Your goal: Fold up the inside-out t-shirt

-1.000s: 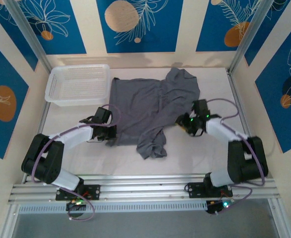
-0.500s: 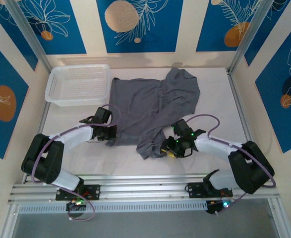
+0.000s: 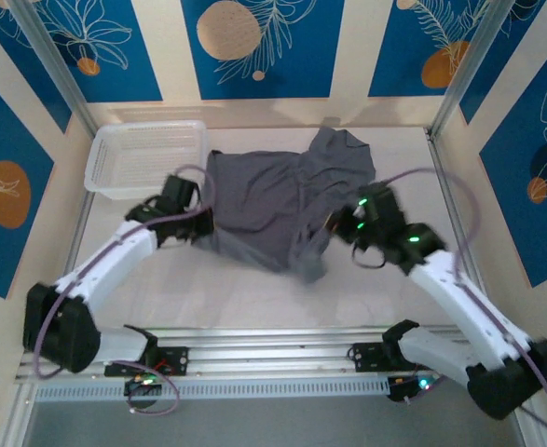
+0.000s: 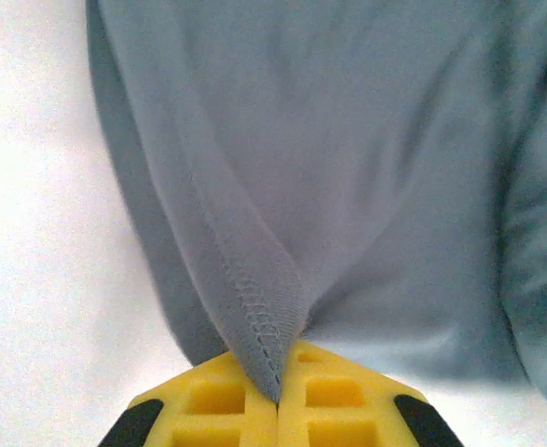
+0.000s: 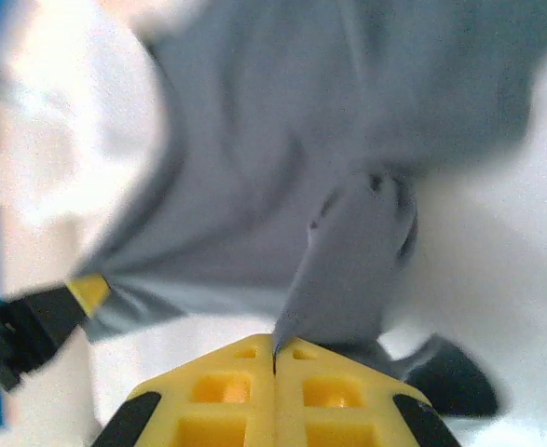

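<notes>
Position of the t-shirt: the slate-grey garment lies across the middle and far part of the white surface, held at 2 points along its near edge.

Left fingers: at the shirt's near-left edge, pressed together on a stitched hem. In the left wrist view the left fingers show 2 yellow pads meeting, with the hem running straight down into the seam between them and the cloth fanning out beyond.

Right fingers: at the shirt's near-right side, likewise clamped on cloth. In the right wrist view the right fingers pinch a narrow fold of grey fabric that rises from between the yellow pads — the picture is blurred, so finer detail cannot be told.

Between the 2 grips the near edge sags, and a bunched fold reaches nearest the arms' bases, toward the right side. The far-right part of the shirt is rumpled.

A white mesh-sided basket sits at the far-left corner of the surface, just beside the shirt — contact between them cannot be told.
</notes>
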Action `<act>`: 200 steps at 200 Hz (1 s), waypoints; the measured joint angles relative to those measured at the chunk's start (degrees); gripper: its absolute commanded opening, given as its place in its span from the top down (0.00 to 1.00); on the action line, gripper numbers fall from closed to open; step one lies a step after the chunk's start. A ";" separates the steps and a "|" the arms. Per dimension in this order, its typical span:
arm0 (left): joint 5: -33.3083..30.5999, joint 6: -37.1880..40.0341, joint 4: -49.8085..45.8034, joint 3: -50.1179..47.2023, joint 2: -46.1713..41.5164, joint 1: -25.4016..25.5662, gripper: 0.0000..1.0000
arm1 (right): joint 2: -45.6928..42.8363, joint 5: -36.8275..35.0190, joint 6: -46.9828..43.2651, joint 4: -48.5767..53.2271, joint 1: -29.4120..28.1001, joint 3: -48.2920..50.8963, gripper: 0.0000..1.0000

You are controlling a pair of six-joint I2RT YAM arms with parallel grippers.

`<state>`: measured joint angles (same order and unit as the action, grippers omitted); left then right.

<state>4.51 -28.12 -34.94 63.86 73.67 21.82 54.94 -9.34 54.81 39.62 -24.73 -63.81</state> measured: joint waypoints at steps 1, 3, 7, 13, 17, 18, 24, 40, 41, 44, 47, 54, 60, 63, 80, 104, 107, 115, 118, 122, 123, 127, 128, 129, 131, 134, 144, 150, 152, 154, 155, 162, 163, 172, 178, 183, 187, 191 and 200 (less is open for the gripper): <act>0.02 -0.02 -0.17 0.57 -0.11 -0.07 1.00 | -0.09 -0.09 -0.09 0.13 0.28 -0.61 1.00; -0.02 0.00 -0.52 2.34 -0.44 -0.26 1.00 | -0.39 -0.52 -0.42 0.35 1.18 -2.49 1.00; -0.22 -0.02 -0.94 5.46 -1.22 -0.76 1.00 | -0.98 -1.31 -1.79 0.79 2.84 -5.81 1.00; -0.52 -0.02 -1.31 10.84 -2.29 -1.62 1.00 | -1.49 -2.62 -3.37 1.27 5.53 -11.21 1.00; -0.57 -0.04 -1.75 13.92 -2.75 -2.08 1.00 | -1.57 -3.15 -4.15 1.86 7.34 -14.53 1.00; -0.63 -0.04 -1.79 14.51 -2.86 -2.19 1.00 | -1.60 -3.39 -4.52 1.90 8.00 -15.93 1.00; -1.07 -0.04 -2.40 19.78 -3.61 -3.02 1.00 | -1.46 -4.13 -6.01 2.64 10.67 -21.05 1.00; -2.34 -0.04 -3.10 31.56 -5.14 -4.61 1.00 | 0.11 -5.60 -9.90 3.67 17.07 -35.17 1.00; -2.51 -0.04 -3.19 32.46 -5.29 -4.70 1.00 | 0.22 -5.62 -10.01 3.74 17.33 -35.74 1.00; -2.69 -0.02 -3.26 34.27 -5.51 -4.83 1.00 | 0.48 -5.66 -10.43 3.67 18.16 -37.88 1.00; -2.91 -0.02 -3.30 35.98 -5.86 -4.96 1.00 | 0.81 -5.75 -11.08 3.82 18.91 -40.04 1.00; -3.21 -0.02 -3.69 39.67 -6.45 -5.14 1.00 | 1.68 -5.73 -12.24 4.11 20.24 -45.16 1.00; -3.32 -0.02 -4.15 42.36 -6.67 -5.18 1.00 | 2.54 -5.73 -13.18 4.55 20.92 -49.13 1.00; -3.32 -0.02 -4.50 43.67 -6.69 -5.20 1.00 | 3.17 -5.73 -13.64 4.85 21.20 -51.49 1.00; -3.28 -0.02 -6.16 50.07 -6.93 -5.22 1.00 | 6.38 -5.73 -16.13 5.14 21.68 -61.48 1.00; -2.69 -0.04 -8.57 57.02 -6.12 -5.22 1.00 | 11.93 -5.49 -19.06 6.19 21.77 -73.46 1.00; -2.54 -0.04 -8.92 57.88 -5.95 -5.22 1.00 | 12.55 -5.35 -19.37 6.10 21.77 -74.47 1.00; -2.08 -0.02 -9.46 59.47 -5.51 -5.22 1.00 | 14.05 -4.85 -20.02 5.84 21.77 -76.70 1.00; -1.95 -0.04 -9.60 59.93 -5.33 -5.22 1.00 | 14.45 -4.70 -20.11 5.73 21.77 -77.22 1.00; -1.77 -0.02 -9.75 60.52 -5.18 -5.22 1.00 | 14.91 -4.31 -20.37 5.51 21.77 -77.66 1.00; -1.75 -0.02 -9.77 60.61 -5.16 -5.22 1.00 | 15.08 -4.20 -20.41 5.42 21.77 -77.77 1.00; -1.57 -0.02 -9.92 61.05 -4.96 -5.22 1.00 | 15.50 -3.80 -20.50 5.16 21.77 -78.03 1.00; -1.55 -0.02 -9.97 61.20 -4.90 -5.22 1.00 | 15.56 -3.74 -20.50 5.09 21.77 -78.07 1.00; -1.55 -0.02 -10.01 61.26 -4.87 -5.22 1.00 | 15.65 -3.67 -20.52 5.01 21.77 -78.09 1.00; -1.53 -0.02 -10.14 61.48 -4.83 -5.22 1.00 | 15.82 -3.52 -20.59 4.96 21.77 -78.20 1.00; -1.53 -0.02 -10.23 61.68 -4.70 -5.22 1.00 | 16.22 -3.17 -20.61 4.76 21.77 -78.36 1.00; -1.53 0.00 -10.73 62.29 -4.20 -5.22 1.00 | 17.31 -2.23 -20.59 4.48 21.77 -78.90 1.00; -1.55 0.02 -10.84 62.51 -3.85 -5.25 1.00 | 18.14 -1.77 -20.59 4.46 21.77 -79.28 1.00; -1.55 0.02 -10.91 62.58 -3.74 -5.27 1.00 | 18.43 -1.68 -20.59 4.46 21.77 -79.47 1.00; -1.55 0.02 -10.97 62.62 -3.63 -5.27 1.00 | 18.75 -1.53 -20.61 4.46 21.77 -79.65 1.00; -1.55 0.04 -10.99 62.66 -3.50 -5.29 1.00 | 19.08 -1.36 -20.59 4.50 21.79 -79.87 1.00; -1.60 0.07 -11.15 62.75 -2.99 -5.33 1.00 | 20.63 -0.76 -20.63 4.52 21.90 -81.15 1.00; -1.60 0.09 -11.17 62.79 -2.84 -5.33 1.00 | 20.81 -0.68 -20.61 4.57 21.92 -81.35 1.00; -1.62 0.22 -11.50 63.14 -1.86 -5.35 1.00 | 23.47 0.33 -20.68 4.61 22.40 -83.87 1.00; -1.68 0.24 -11.89 63.63 -1.16 -5.40 1.00 | 25.79 1.22 -20.65 4.81 23.04 -86.27 1.00; -1.84 0.26 -12.39 64.28 -0.48 -5.44 1.00 | 27.74 2.21 -20.39 4.94 23.80 -88.28 1.00; -1.92 0.31 -12.66 64.78 0.04 -5.46 1.00 | 29.16 2.91 -20.13 4.96 24.52 -89.96 1.00; -2.01 0.46 -12.92 65.29 0.76 -5.49 1.00 | 30.38 3.91 -19.65 4.98 25.42 -91.21 1.00; -2.05 0.66 -13.22 66.03 2.19 -5.60 1.00 | 32.96 6.32 -18.12 4.94 27.71 -92.94 1.00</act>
<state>2.46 -27.46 -48.16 129.88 75.85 16.23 87.90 -3.03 36.69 44.56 2.98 -156.75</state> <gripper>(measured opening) 0.048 0.064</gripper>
